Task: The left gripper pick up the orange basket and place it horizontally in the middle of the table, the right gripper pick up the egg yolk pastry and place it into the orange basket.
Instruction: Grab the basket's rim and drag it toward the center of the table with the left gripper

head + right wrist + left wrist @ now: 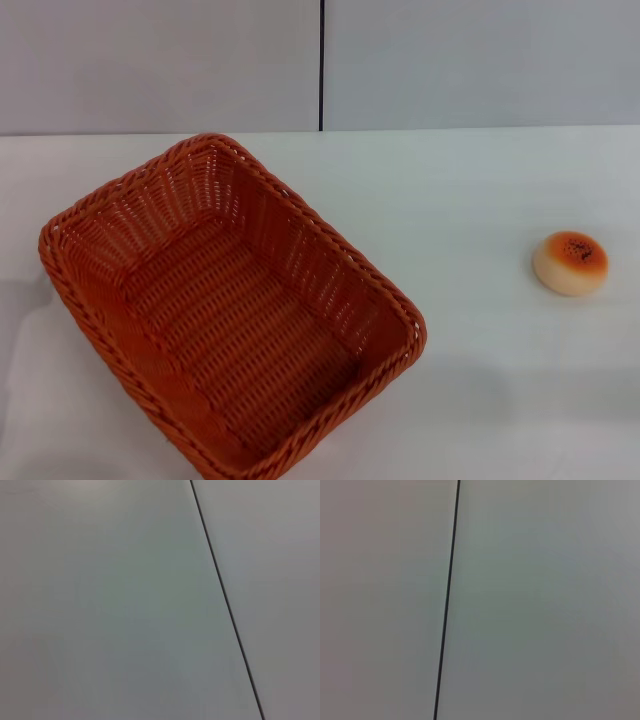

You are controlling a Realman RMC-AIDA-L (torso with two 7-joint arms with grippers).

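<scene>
Orange basket sits askew on the left of the white surface, empty; it looks light and stiff, its braided rim the natural hold. Egg yolk pastry lies well apart to the right, likely soft. Neither gripper shows, so their jaws cannot be judged.

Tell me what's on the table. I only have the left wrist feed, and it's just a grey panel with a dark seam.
Observer: The orange basket sits on the table's left half, turned diagonally, empty.
Operator: Pastry?
Observer: The egg yolk pastry rests on the bare table, far right, apart from the basket.
Operator: Any end effector near them?
Observer: None shows in the head view; the right wrist view also shows only the panel and seam.
</scene>
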